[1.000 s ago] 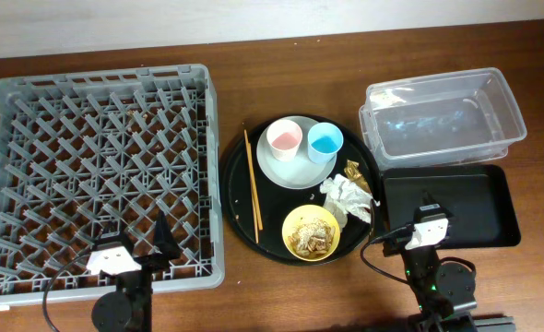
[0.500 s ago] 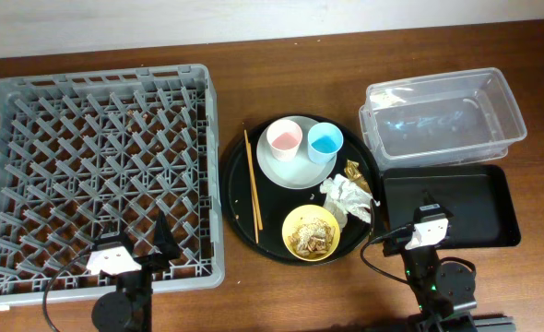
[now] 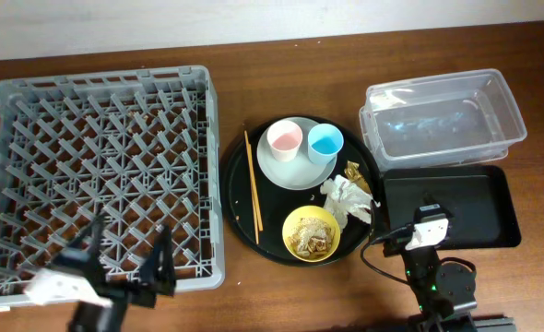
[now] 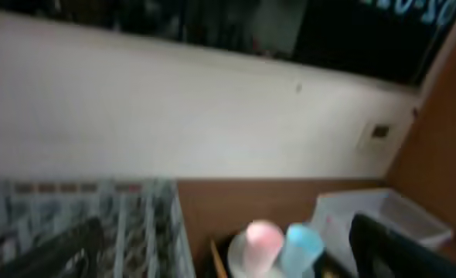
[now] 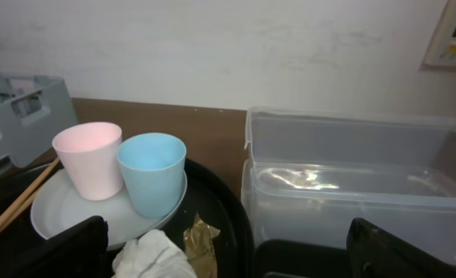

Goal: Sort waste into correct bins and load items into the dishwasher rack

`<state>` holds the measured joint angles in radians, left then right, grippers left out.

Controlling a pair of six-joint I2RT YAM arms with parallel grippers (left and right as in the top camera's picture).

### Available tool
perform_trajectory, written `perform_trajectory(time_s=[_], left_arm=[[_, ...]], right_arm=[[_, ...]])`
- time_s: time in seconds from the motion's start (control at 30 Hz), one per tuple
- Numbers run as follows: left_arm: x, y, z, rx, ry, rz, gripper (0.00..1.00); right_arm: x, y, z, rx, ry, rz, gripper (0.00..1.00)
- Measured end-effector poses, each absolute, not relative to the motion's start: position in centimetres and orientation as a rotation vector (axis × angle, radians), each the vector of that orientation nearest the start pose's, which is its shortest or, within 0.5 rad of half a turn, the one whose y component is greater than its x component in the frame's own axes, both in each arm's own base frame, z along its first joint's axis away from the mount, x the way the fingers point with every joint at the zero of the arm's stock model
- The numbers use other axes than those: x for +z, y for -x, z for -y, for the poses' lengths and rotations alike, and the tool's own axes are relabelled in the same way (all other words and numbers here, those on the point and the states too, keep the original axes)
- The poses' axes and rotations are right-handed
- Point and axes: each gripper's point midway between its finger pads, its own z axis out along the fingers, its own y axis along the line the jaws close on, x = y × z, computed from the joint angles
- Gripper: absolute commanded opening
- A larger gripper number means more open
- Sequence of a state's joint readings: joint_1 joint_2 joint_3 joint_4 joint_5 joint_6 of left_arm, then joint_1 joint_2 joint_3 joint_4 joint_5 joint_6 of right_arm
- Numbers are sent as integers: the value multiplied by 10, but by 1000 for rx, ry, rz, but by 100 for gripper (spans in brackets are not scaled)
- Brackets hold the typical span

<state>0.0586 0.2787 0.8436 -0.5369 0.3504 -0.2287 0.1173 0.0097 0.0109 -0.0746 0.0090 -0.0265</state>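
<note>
The grey dishwasher rack point(image 3: 101, 171) fills the left of the table. On a round black tray, a pale plate point(image 3: 295, 171) holds a pink cup point(image 3: 284, 138) and a light-blue cup point(image 3: 325, 140). Chopsticks point(image 3: 252, 184) lie to its left. A yellow bowl point(image 3: 311, 231) holds brown food scraps point(image 3: 312, 236). A crumpled white napkin point(image 3: 346, 198) and a gold wrapper point(image 3: 353, 171) lie beside it. The clear tub point(image 3: 443, 118) and the black rectangular tray point(image 3: 489, 207) are at the right. My left gripper point(image 3: 124, 256) is open and empty over the rack's front edge. My right gripper point(image 3: 427, 216) is open and empty over the black rectangular tray.
The round black tray point(image 3: 240, 207) sits between the rack and the bins. In the right wrist view the cups point(image 5: 151, 174), the wrapper point(image 5: 201, 239), the napkin point(image 5: 154, 259) and the tub point(image 5: 352, 177) show. The left wrist view is blurred and shows the rack point(image 4: 127, 224) and the cups point(image 4: 263, 239).
My left arm has moved: its wrist swung left and lower in the overhead view, and its camera view is motion-blurred. The right arm and the objects have not moved.
</note>
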Motion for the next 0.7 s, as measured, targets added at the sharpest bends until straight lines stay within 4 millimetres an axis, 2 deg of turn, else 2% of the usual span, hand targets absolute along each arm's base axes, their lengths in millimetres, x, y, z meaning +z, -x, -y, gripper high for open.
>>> perform_trajectory(time_s=[0.03,0.07,0.1,0.13,0.17,0.2,0.23,0.27,0.3,0.33,0.4,0.43,0.47,0.5,0.53,0.57,0.67,0.7], left_arm=[[381,-188,53,-444,-57,-1656,99],[383,-205,60,-503,-58,-1779,100],[366,-217,63,-559,-22,-1961,99],[351,-218,66,-596,5,-2112,99],[329,-241,76,-662,7,-2346,99],[310,-251,80,-688,22,-2458,99],[287,-270,84,-723,39,-2554,90],[267,-287,90,-779,61,-2623,60],[257,-296,99,-875,67,-2656,47],[244,-304,112,-996,53,-2689,38],[238,-307,126,-1017,5,-2710,37],[233,-306,133,-956,-16,-2736,37],[224,-302,143,-824,-31,-2786,37],[216,-304,142,-680,-9,-2804,36],[212,-306,148,-544,-16,-2798,20],[213,-311,162,-408,-62,-2743,17],[211,-315,177,-225,-103,-2676,18],[203,-319,174,-171,-79,-2684,24]], right_arm=[[158,-245,-27,62,111,-1640,99],[158,-245,-27,62,110,-1641,99],[158,-245,-27,62,111,-1640,99],[158,-245,-27,62,111,-1642,99],[158,-245,-27,62,111,-1642,99],[158,-245,-27,62,111,-1641,99],[158,-245,-27,62,111,-1640,99],[158,-245,-27,62,111,-1640,99],[158,-245,-27,62,111,-1641,99],[158,-245,-27,62,111,-1642,99],[158,-245,-27,62,111,-1642,99],[158,-245,-27,62,111,-1642,99],[158,-245,-27,62,111,-1641,99],[158,-245,-27,62,111,-1642,99],[158,-245,-27,62,112,-1642,99],[158,-245,-27,62,111,-1642,99],[158,-245,-27,62,111,-1642,99],[158,-245,-27,62,111,-1642,99]])
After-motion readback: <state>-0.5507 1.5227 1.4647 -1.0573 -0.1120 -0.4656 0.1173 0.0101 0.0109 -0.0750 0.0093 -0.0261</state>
